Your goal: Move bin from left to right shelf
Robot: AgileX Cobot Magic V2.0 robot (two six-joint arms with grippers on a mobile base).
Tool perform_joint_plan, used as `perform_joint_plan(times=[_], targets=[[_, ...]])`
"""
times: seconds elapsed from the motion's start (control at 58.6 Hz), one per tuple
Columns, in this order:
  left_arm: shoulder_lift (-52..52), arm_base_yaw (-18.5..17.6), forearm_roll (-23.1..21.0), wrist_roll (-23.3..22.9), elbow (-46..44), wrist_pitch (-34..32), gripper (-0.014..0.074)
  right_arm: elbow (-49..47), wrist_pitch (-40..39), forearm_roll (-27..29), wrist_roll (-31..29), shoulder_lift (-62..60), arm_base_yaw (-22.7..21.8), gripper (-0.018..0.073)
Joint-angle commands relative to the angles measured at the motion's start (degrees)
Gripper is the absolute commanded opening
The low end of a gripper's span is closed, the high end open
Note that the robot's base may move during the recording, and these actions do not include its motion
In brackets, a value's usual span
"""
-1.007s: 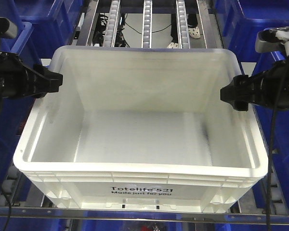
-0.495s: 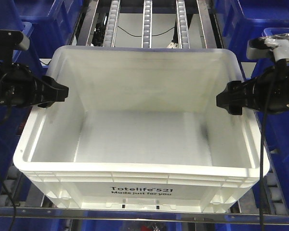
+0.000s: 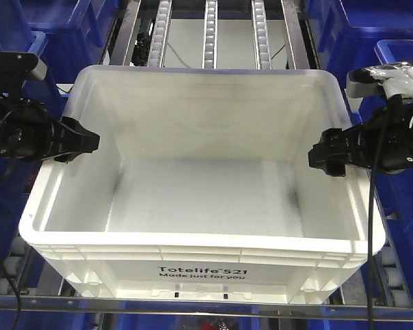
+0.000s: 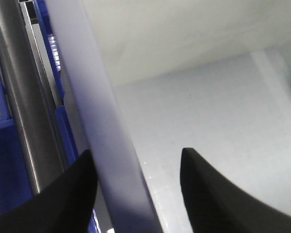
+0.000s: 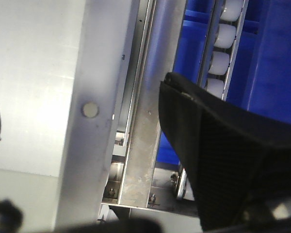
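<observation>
One white bin (image 3: 199,247) fills the centre of the frame, its long axis running left to right. Two grippers flank it, equally near. The left gripper (image 3: 89,142) at centre-left has its jaws apart astride the left wall. The right gripper (image 3: 321,155) at centre-right also has its jaws apart, apparently astride the right wall. Three roller tracks (image 3: 211,34) run at the top of the frame.
</observation>
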Motion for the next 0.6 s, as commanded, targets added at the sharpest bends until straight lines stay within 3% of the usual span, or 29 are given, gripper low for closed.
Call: perform_joint_plan(times=[0.0,0.427,0.58], targets=[[-1.5,-0.3,-2.1,-0.7,-1.7,1.6,0.0372,-1.8,-2.1,0.1,0.9,-1.3,0.0,0.0586],[-1.5,-0.3,-1.2,-0.7,-1.7,3.3,0.0354,-1.8,0.3,0.4,1.4,-1.3,0.0,0.0586],[-1.5,-0.3,-1.2,-0.7,-1.7,3.3,0.0354,-1.8,0.2,3.1,0.9,-1.3,0.0,0.0580]])
